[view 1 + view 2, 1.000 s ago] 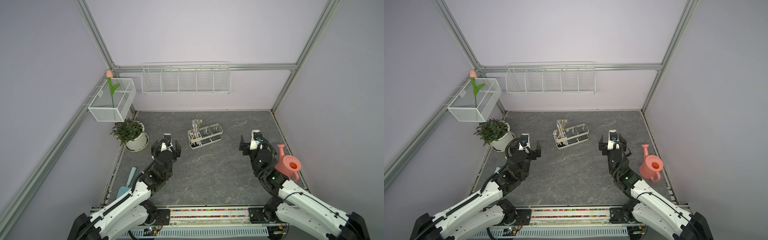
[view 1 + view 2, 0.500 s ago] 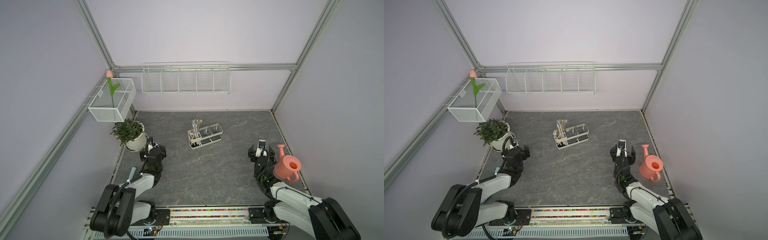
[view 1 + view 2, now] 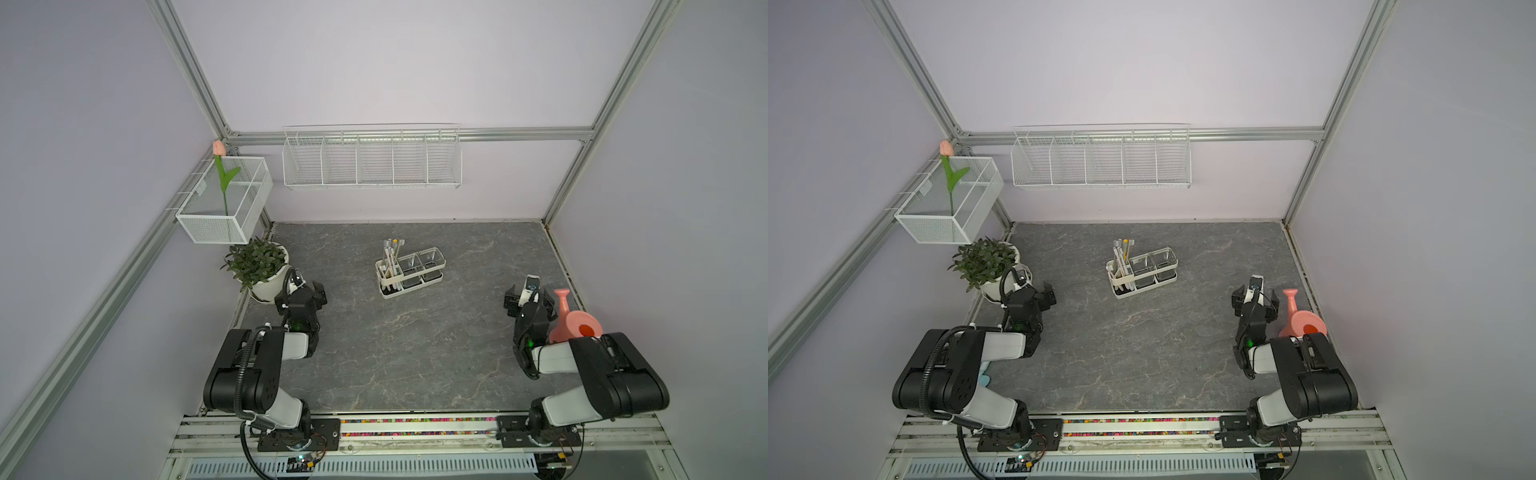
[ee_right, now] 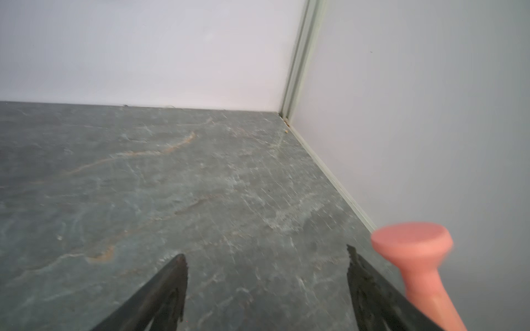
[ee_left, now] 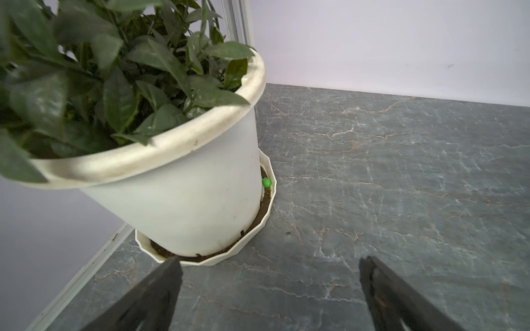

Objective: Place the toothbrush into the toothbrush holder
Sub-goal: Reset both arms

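1. Since a sec ago both arms have come down toward the table & shifted outward. The left gripper [image 3: 307, 285] now sits left of centre in both top views, just beside the potted plant [image 3: 257, 266]. The right gripper [image 3: 530, 297] sits at the right, just beside the pink watering can [image 3: 575, 326].
2. Pincers: both are released, jaws wide, grasping nothing. In the wrist views we see only bare grey tabletop [image 4: 200, 186] betw. the tips of the left gripper [image 5: 269, 266] and of the right gripper [image 4: 266, 258].
3. Task's thing: the toothbrushes [image 3: 390, 253] stand in the toothbrush holder [image 3: 390, 285], about centre frame in both top views and well apart from both arms.
4. Look: a bunch of slim pale handles, upright w/ a slight lean, one w/ a yellow tip. All sit in the white compartment at the holder's left end, and the two clear cups look empty. They're too small for us to tell the brushes apart.
5. Step: we judge the placing done and the arms still moving. We see no brush loose on the table. A pale-blue item [image 3: 984, 379] peeks from under the left arm; we can't tell what it is.
6. Next move: prob. nothing but parking the arms. As either arm shifts, it needs clearance from the plant's leaves & the can's spout [image 4: 413, 243].
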`<control>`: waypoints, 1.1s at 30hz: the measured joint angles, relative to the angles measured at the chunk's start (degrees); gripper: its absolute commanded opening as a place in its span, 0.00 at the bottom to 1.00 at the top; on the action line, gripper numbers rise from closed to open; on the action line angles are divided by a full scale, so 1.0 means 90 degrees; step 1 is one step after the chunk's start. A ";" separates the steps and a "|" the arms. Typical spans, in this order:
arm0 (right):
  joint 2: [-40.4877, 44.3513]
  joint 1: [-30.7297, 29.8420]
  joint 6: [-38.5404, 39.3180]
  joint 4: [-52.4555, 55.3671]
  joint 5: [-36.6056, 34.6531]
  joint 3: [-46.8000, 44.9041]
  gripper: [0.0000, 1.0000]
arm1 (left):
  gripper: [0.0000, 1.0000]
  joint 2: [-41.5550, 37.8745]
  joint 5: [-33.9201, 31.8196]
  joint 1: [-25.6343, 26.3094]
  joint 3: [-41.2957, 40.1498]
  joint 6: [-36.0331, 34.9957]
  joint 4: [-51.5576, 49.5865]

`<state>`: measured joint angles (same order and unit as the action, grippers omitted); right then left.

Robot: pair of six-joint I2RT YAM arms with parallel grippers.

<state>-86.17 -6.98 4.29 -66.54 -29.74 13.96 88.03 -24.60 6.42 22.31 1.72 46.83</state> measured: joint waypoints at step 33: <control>-0.0665 -0.0068 0.0192 -0.0814 0.0879 -0.0289 0.89 | 0.99 -0.0010 0.0056 0.0000 0.0034 0.0068 -0.0053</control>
<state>-92.16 -7.60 6.02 -73.87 -21.82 11.35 87.94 -24.10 6.42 22.61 2.33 46.35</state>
